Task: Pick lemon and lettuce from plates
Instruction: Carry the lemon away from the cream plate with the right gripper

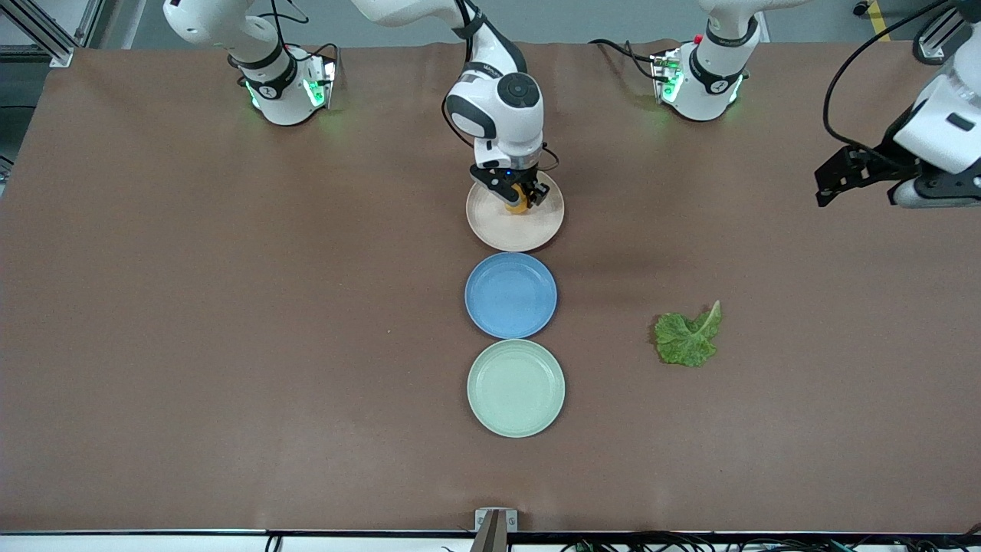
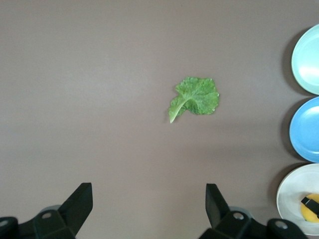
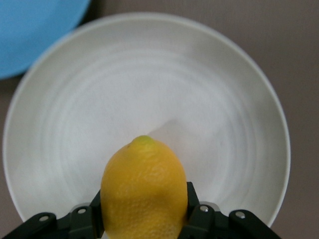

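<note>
The lemon (image 1: 519, 202) is over the beige-pink plate (image 1: 515, 232), the plate farthest from the front camera. My right gripper (image 1: 518, 196) is shut on the lemon, and the wrist view shows the fingers pressed against both sides of the lemon (image 3: 143, 186) above the plate (image 3: 149, 89). I cannot tell whether the lemon touches the plate. The lettuce (image 1: 688, 339) lies flat on the bare table toward the left arm's end, off any plate. The mint green plate (image 1: 516, 388) holds nothing. My left gripper (image 1: 843, 180) is open and empty, high over the table; the lettuce (image 2: 194, 97) shows in its view.
A blue plate (image 1: 510, 295) with nothing on it lies between the beige-pink and mint plates; the three form a line down the table's middle. The brown table cover (image 1: 230, 307) spreads wide on both sides.
</note>
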Robot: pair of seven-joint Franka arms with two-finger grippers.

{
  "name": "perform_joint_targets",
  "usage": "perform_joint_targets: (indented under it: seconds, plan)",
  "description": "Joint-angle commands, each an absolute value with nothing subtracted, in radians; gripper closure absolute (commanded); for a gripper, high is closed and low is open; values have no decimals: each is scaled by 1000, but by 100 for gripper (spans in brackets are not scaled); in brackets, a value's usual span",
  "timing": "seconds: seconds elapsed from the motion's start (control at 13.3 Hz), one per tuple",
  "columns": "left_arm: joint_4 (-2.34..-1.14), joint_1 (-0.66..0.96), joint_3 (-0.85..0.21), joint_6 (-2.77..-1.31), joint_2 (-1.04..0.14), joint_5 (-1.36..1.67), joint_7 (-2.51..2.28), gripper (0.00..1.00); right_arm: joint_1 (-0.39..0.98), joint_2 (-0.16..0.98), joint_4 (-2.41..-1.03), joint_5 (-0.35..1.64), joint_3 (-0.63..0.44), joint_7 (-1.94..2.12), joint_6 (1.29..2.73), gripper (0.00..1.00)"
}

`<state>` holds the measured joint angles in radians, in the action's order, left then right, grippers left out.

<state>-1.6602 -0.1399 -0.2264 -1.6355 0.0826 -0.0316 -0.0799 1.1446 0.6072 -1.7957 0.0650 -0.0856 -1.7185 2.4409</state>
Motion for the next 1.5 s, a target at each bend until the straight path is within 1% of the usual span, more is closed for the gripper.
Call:
perform_joint_targets:
  seconds: [0.0,0.07,0.15,0.22,0.38,0.53,0.6,0.82,0.97,1.2,1.43]
  plan:
    - [-1551,-137,-230,-1537,48,-35,-75,0,1048,505,-1798,49,-104,-1500,2324,99]
    - [-1540,-124,-221,-1531,43,-37,-75,0,985,467,-1799,51,-104,-1353,2281,99]
    - [-1540,-89,-187,-1516,46,-37,-74,0,924,437,-1807,52,-104,-1250,2264,99]
    - [-1539,-49,-145,-1479,46,-34,-72,0,863,408,-1824,54,-103,-1167,2254,99]
    - [-1534,-41,-126,-1427,44,-9,-75,0,738,382,-1859,60,-103,-984,2253,99]
    - [-1532,-40,-126,-1430,46,-8,-78,0,645,385,-1878,60,-103,-861,2252,99]
    - [-1534,-40,-129,-1433,60,-9,-83,0,588,387,-1908,60,-103,-777,2261,99]
    - [-1536,-31,-130,-1460,44,-5,-77,0,462,390,-1948,63,-103,-559,2264,100]
    - [-1537,-31,-164,-1465,40,-15,-77,0,388,394,-1971,64,-101,-436,2273,100]
    - [-1534,-28,-182,-1493,20,6,-92,0,309,413,-2003,67,-98,-294,2357,100]
    - [-1540,-31,-204,-1497,18,-2,-104,0,238,451,-2003,93,-98,-126,2384,100]
